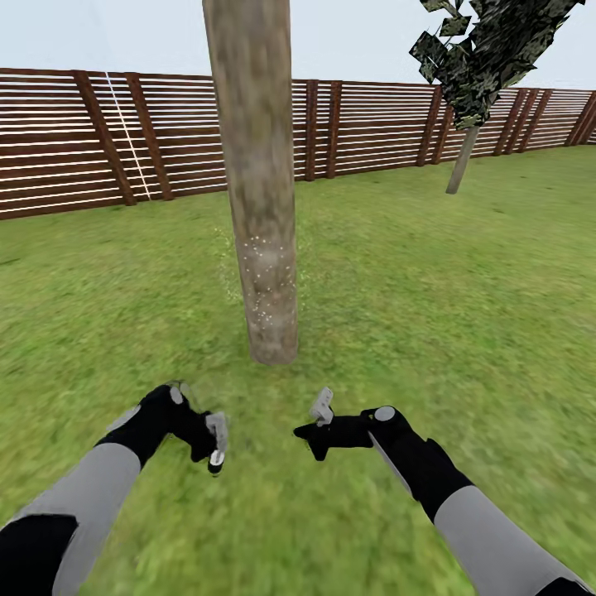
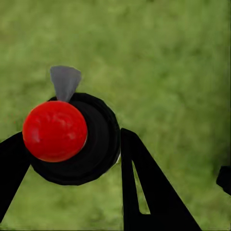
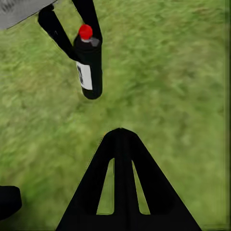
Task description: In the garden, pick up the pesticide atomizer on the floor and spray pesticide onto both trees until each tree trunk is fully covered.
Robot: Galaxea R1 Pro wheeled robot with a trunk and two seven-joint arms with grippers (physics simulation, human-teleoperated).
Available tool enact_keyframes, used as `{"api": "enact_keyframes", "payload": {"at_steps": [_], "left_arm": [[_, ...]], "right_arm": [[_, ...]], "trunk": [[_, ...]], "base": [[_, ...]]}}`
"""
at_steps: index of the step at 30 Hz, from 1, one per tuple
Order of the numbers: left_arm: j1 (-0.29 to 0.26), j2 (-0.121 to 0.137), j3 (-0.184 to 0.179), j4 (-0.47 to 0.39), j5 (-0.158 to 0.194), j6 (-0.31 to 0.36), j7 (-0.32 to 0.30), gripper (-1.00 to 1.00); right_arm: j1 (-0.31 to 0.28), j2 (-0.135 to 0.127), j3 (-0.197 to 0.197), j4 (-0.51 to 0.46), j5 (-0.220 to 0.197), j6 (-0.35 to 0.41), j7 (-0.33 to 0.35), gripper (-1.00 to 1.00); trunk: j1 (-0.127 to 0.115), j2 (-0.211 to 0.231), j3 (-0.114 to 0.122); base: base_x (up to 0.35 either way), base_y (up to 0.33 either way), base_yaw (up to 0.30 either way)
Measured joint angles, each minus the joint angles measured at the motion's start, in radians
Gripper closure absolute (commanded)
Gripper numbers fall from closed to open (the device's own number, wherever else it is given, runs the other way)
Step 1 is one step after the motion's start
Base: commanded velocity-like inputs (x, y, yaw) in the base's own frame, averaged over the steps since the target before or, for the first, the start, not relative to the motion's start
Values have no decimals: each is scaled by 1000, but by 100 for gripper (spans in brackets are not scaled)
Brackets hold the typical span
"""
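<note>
A thick mottled beige-grey tree trunk (image 1: 261,207) rises straight ahead, with pale specks scattered over its lower part. My left gripper (image 1: 215,451) hangs low over the grass in front of it, shut on the pesticide atomizer (image 1: 217,459). The left wrist view looks down on the atomizer (image 2: 72,139), a black body with a red cap and a grey nozzle, clamped between the two black fingers. The right wrist view shows the atomizer (image 3: 90,65) from the side, white patch visible. My right gripper (image 1: 319,422) is shut and holds nothing, a short way right of the left one.
Green lawn (image 1: 463,314) spreads all around. A brown slatted fence (image 1: 83,141) runs across the back. A second tree (image 1: 462,161) with jagged dark foliage leans at the far right near the fence.
</note>
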State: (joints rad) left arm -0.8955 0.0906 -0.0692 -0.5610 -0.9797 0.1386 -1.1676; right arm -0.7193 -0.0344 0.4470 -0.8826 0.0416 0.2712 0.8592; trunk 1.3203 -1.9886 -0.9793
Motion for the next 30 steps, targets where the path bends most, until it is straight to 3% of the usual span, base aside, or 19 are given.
{"api": "enact_keyframes", "payload": {"at_steps": [1,2,3,4,5,7,8,9,11,13,16,17,19,25,28,30], "left_arm": [[37,5,91,-4,22,3,96,100],[81,7,217,-2,45,4,208,100],[145,11,397,-1,99,1,321,100],[170,11,501,-3,114,-1,346,100],[198,9,626,-10,143,-4,391,100],[216,-1,744,-14,180,-26,491,100],[218,-18,764,-12,211,-43,533,100],[220,-42,780,-11,260,-63,573,100],[223,-69,790,-12,347,-87,638,100],[224,-76,793,-13,374,-94,658,100],[225,-79,793,-16,380,-91,664,100],[227,-79,789,-17,377,-87,664,100],[228,-82,786,-17,376,-82,664,100],[229,-101,788,-16,372,-82,665,100],[253,-102,788,-13,372,-81,667,100],[275,-98,794,-15,370,-81,668,100]], "right_arm": [[0,-12,-1,1,0,0,-3,100],[0,-36,-10,3,0,-1,-6,100],[1,-60,-68,7,0,-1,-10,100],[1,-66,-105,7,-1,-1,-17,100],[2,-72,-191,7,-1,-2,-77,100],[8,-71,-303,8,-2,-6,-234,100],[21,-67,-324,9,-3,-8,-312,100],[40,-56,-335,7,-4,-10,-408,-100],[62,-27,-344,9,-6,-39,-599,-100],[69,-18,-346,12,-7,-77,-670,-100],[84,-15,-351,10,-10,-93,-692,-100],[87,-13,-352,8,-62,-94,-694,-100],[88,-15,-352,0,-110,-94,-694,-100],[88,-12,-350,14,-113,-94,-694,-100],[92,-12,-350,129,-112,-102,-695,-100],[94,-14,-352,290,-111,-202,-695,-100]], "trunk": [[0,0,0],[0,0,0],[0,0,0],[0,0,0],[0,0,0],[0,0,0],[0,0,0],[0,0,0],[0,0,0],[0,0,0],[0,0,0],[0,0,0],[0,0,0],[-19,35,16],[-31,56,25],[-38,70,31]], "base": [[0,0,0],[0,0,0],[0,0,0],[0,0,0],[0,0,0],[0,0,0],[0,0,0],[0,0,0],[0,0,0],[0,0,0],[0,0,0],[0,0,0],[0,0,0],[0,0,0],[0,0,0],[0,0,0]]}}
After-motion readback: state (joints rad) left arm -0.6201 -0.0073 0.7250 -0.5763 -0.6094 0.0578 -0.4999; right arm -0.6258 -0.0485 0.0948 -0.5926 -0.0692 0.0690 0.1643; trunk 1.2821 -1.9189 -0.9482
